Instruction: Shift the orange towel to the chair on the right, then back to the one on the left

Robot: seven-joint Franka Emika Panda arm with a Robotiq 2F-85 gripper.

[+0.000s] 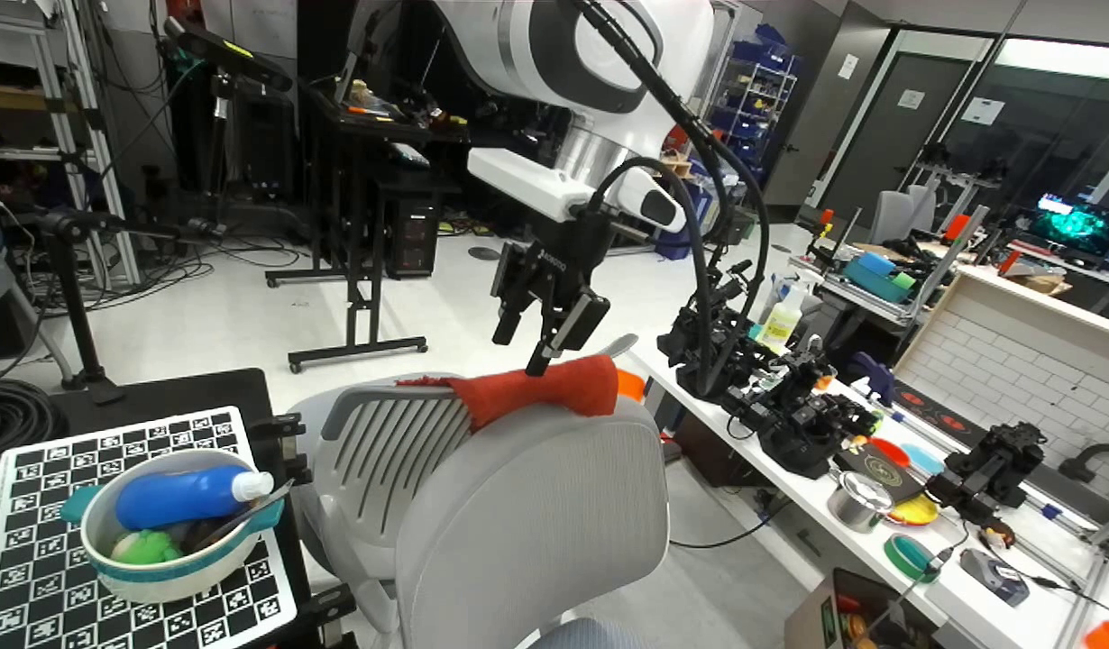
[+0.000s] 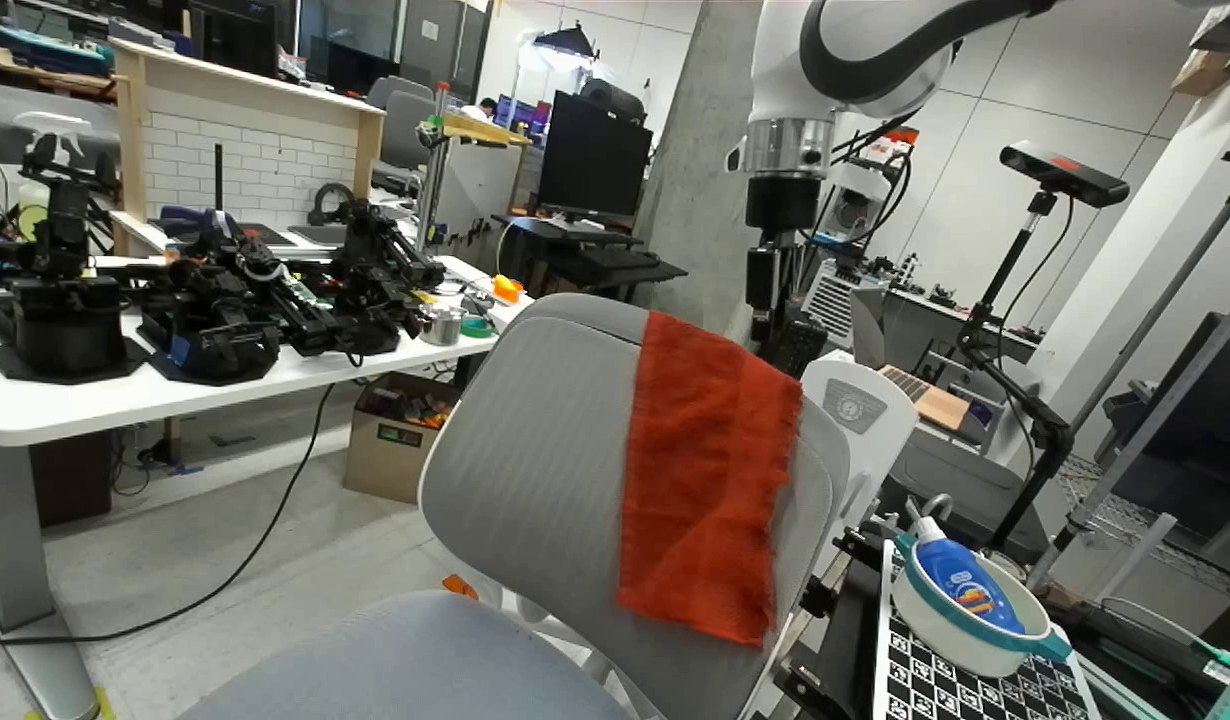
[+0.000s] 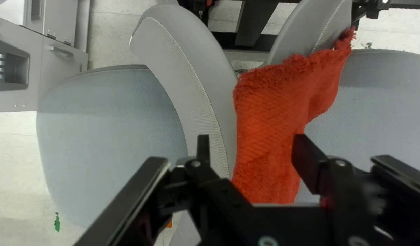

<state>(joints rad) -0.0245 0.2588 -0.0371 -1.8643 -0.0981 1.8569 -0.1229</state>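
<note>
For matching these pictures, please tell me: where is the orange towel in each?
In an exterior view: orange towel, just below centre.
In an exterior view: orange towel, right of centre, hanging on a grey chair.
In the wrist view: orange towel, right of centre.
Shared landmark: the Robotiq gripper, in all three.

Gray chairs (image 2: 535, 430), cardboard box (image 2: 385, 465) on pale floor (image 2: 325, 560)

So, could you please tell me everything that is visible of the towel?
The towel is orange-red and looks like woven cloth, with a frayed edge. It is draped, lightly creased, over the top of a grey chair back, hanging down the front. In the wrist view, part of it shows between the tips of the open gripper; whether this or the second chair touches it, I cannot tell.
</note>
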